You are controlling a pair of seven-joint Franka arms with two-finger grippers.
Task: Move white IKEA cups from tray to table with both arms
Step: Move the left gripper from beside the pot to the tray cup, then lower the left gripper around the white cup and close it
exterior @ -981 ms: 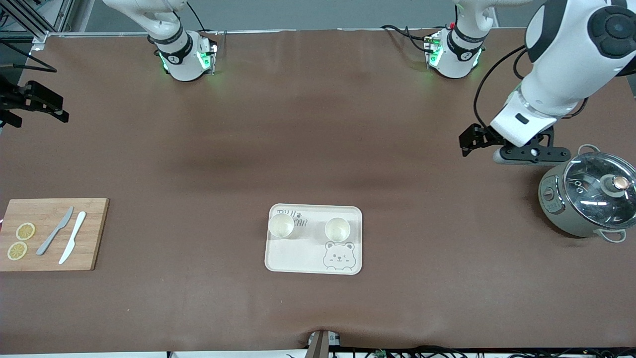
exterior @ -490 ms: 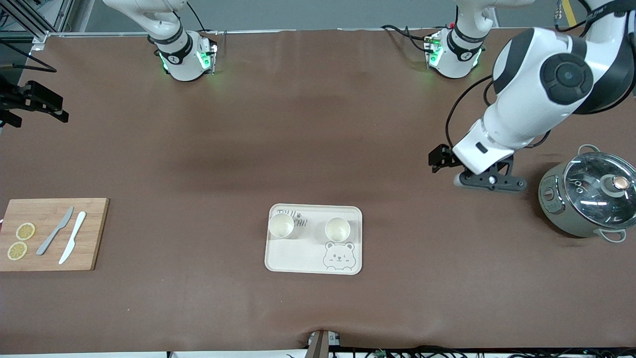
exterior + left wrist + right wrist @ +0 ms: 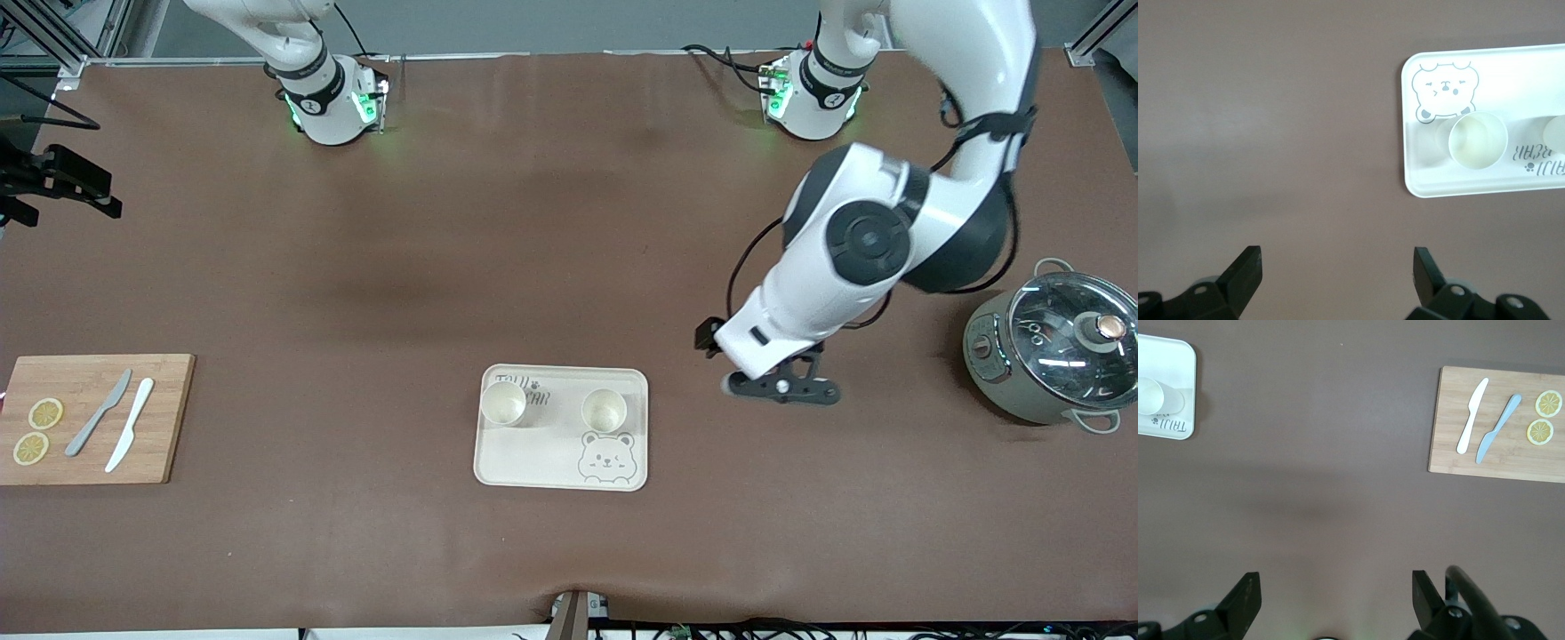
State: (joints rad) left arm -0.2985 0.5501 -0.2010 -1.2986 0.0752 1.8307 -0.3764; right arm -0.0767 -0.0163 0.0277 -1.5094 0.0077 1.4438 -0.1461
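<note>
while pot [image 3: 1049, 356] stands nearby, left claw [image 3: 782, 391] gapes beside tray [image 3: 533, 462].

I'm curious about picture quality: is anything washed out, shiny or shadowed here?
Left wrist view: the tray is overexposed, the cup barely distinct. Front view: the pot's glass lid shows glare; a soft shadow darkens the table. Right wrist view: evenly lit.

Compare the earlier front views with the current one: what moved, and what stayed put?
The left gripper, open and empty, swung from beside the grey glass-lidded pot toward the cream bear-print tray. Both small white tapered cups and the right arm stayed put.
</note>
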